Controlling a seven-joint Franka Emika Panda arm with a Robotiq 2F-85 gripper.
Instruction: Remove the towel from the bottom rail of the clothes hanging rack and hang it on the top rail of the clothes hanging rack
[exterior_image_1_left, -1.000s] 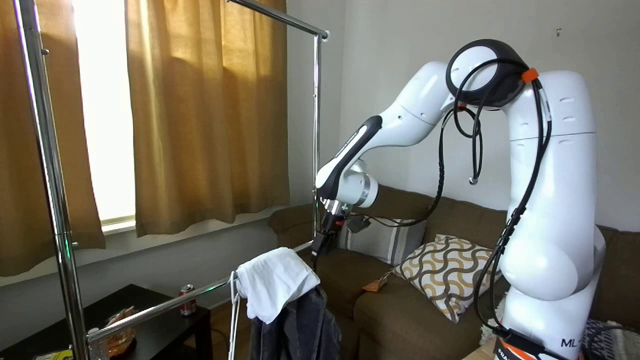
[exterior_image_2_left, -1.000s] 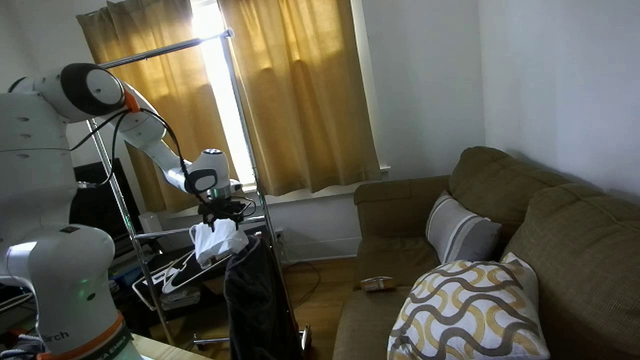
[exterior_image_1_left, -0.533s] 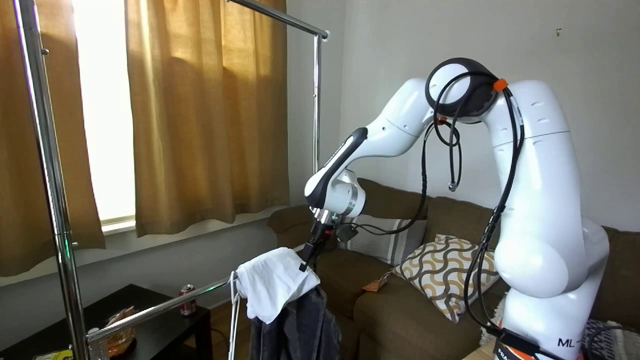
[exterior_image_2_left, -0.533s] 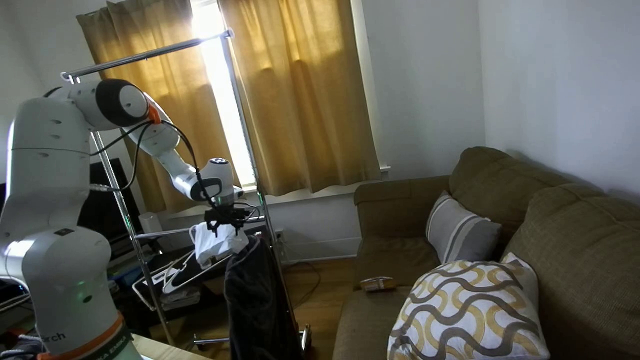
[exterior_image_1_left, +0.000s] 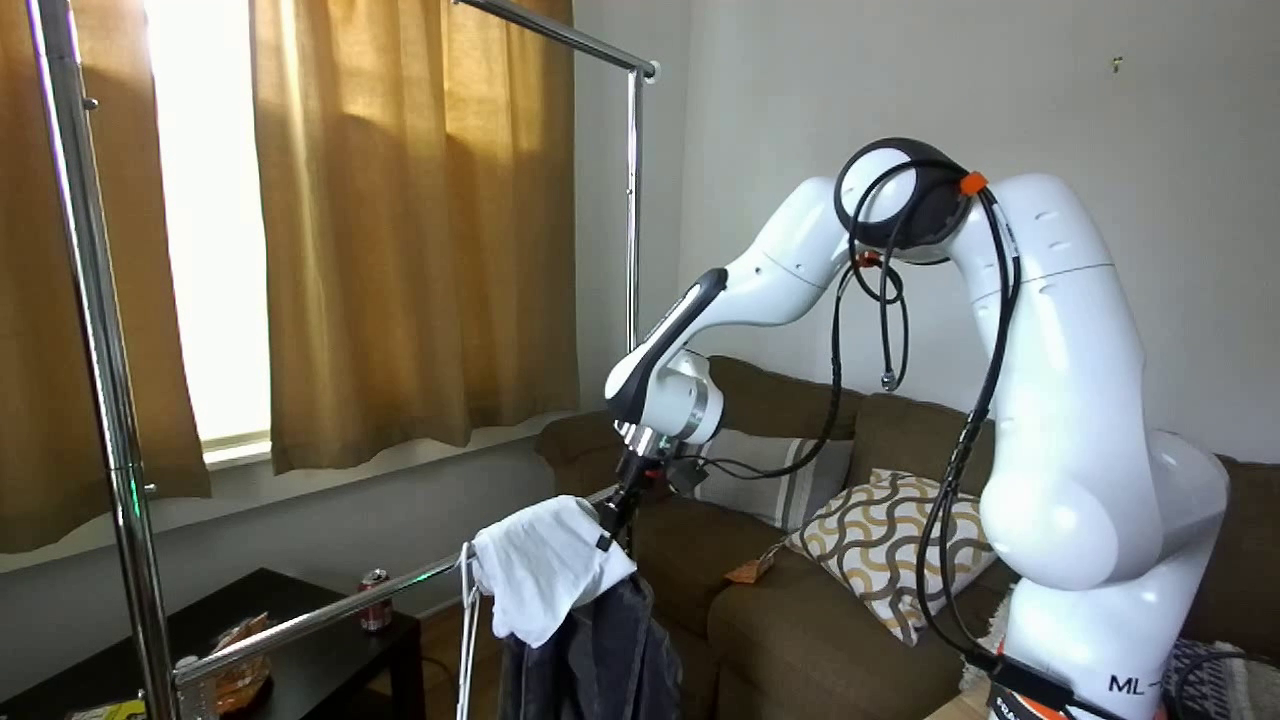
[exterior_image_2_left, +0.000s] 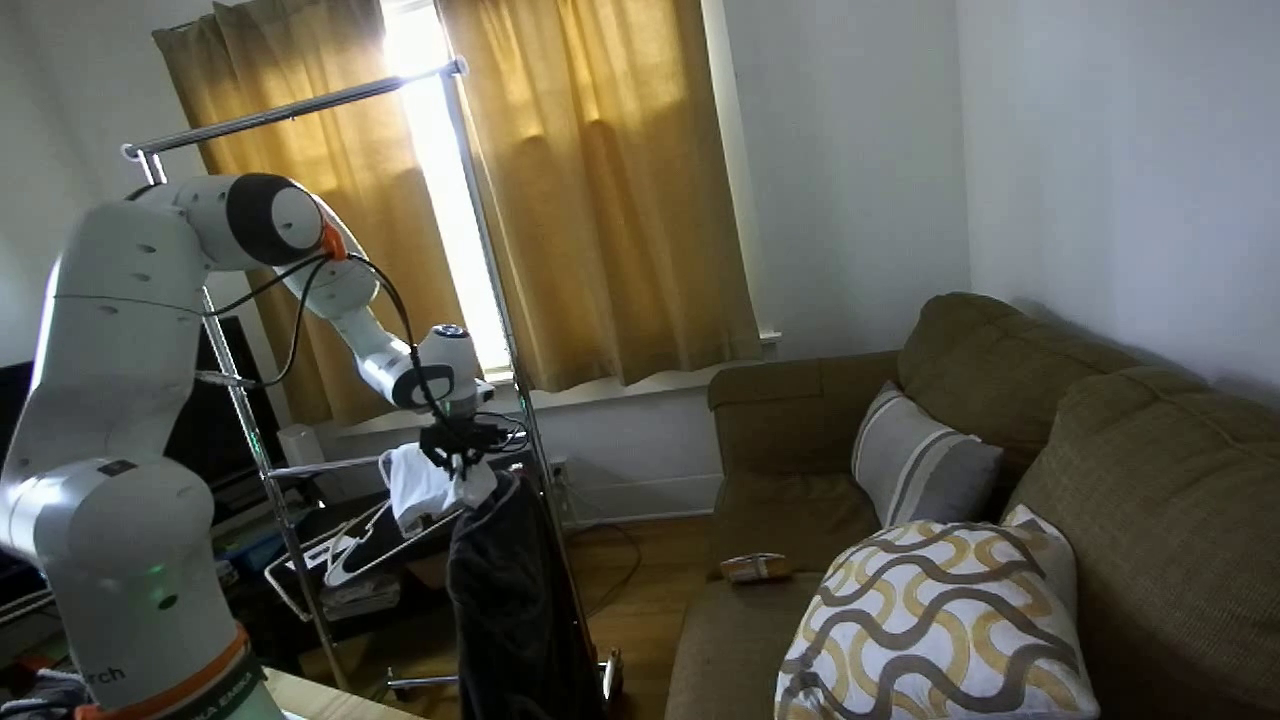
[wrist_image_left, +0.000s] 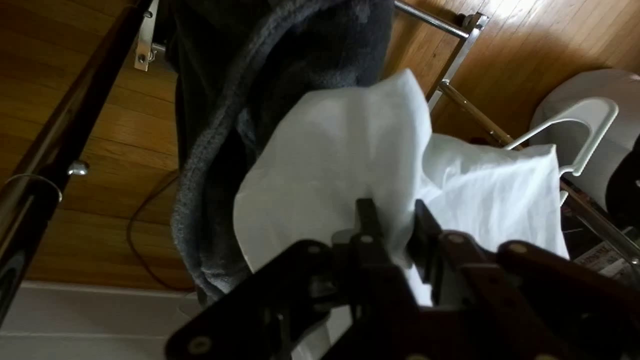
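white towel (exterior_image_1_left: 540, 570), one: draping over the bottom rail (exterior_image_1_left: 320, 615), partly overlapping dark grey plush fabric (exterior_image_2_left: 510, 600); gripper (wrist_image_left: 393, 207), one: clamping a raised towel fold, off-centre, toward the plush side; handling, judged: likely behaving light, limp, hardly fragile, perhaps catching on the plush; hold: a deeper pinch nearer the middle would be keeping both ends hanging evenly for the top rail (exterior_image_1_left: 560, 35)
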